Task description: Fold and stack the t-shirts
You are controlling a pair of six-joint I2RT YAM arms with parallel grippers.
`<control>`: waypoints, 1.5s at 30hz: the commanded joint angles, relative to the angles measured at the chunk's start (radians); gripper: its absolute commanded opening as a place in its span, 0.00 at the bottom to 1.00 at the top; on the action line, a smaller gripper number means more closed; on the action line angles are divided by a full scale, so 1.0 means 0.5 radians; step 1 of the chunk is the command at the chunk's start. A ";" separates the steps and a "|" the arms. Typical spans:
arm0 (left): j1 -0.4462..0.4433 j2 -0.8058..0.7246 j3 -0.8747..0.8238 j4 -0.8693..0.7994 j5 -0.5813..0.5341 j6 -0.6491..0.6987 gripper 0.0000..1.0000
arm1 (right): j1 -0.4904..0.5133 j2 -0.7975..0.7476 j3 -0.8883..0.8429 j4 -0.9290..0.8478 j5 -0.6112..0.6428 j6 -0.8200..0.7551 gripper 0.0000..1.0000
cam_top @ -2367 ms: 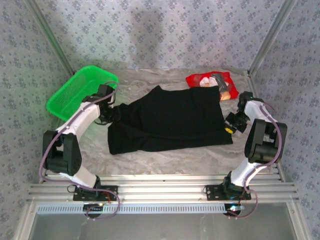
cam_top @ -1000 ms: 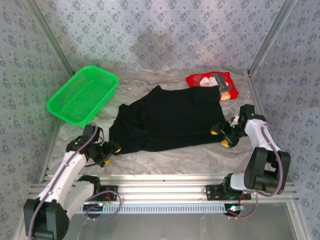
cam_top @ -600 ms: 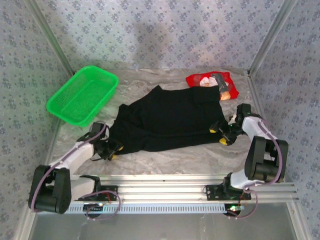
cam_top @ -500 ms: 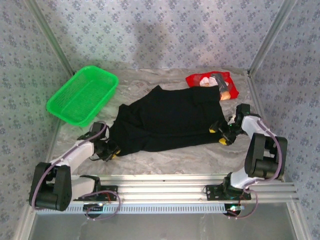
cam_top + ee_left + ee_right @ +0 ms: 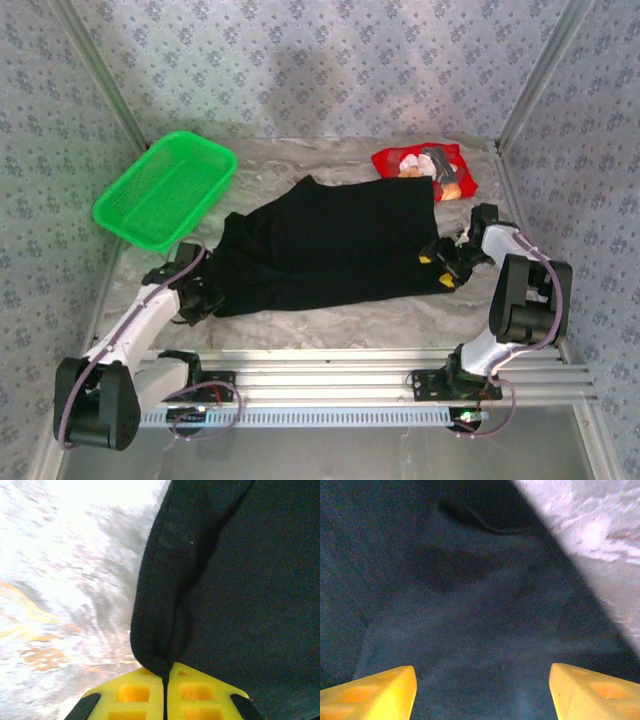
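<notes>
Black t-shirt [image 5: 330, 245], hem pinched between clenched left jaws, right edge beneath spread right jaws.

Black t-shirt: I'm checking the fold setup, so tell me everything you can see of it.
The black t-shirt is plain, soft matte cloth, lying spread but rumpled across the middle of the marbled table. The left claw is shut on a stitched hem at its near left corner. The right claw stands open over its right edge. Its far right corner lies beside the red plastic bag.
</notes>
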 commanded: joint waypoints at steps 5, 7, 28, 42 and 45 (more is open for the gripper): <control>-0.002 0.055 0.033 0.019 -0.029 -0.009 0.07 | 0.034 0.076 0.017 0.080 0.122 0.112 0.59; -0.002 0.024 -0.007 0.067 -0.006 -0.054 0.07 | 0.045 0.128 0.004 0.131 0.108 0.181 0.48; 0.244 -0.142 0.033 -0.143 -0.184 -0.037 0.07 | 0.234 0.560 0.217 -0.130 0.964 0.332 0.13; 0.232 -0.237 0.108 -0.030 0.007 -0.215 0.46 | 0.306 0.257 0.142 -0.081 0.721 0.291 0.40; 0.156 -0.234 0.266 0.010 0.053 -0.258 0.53 | 0.325 0.127 0.152 -0.112 0.665 0.291 0.44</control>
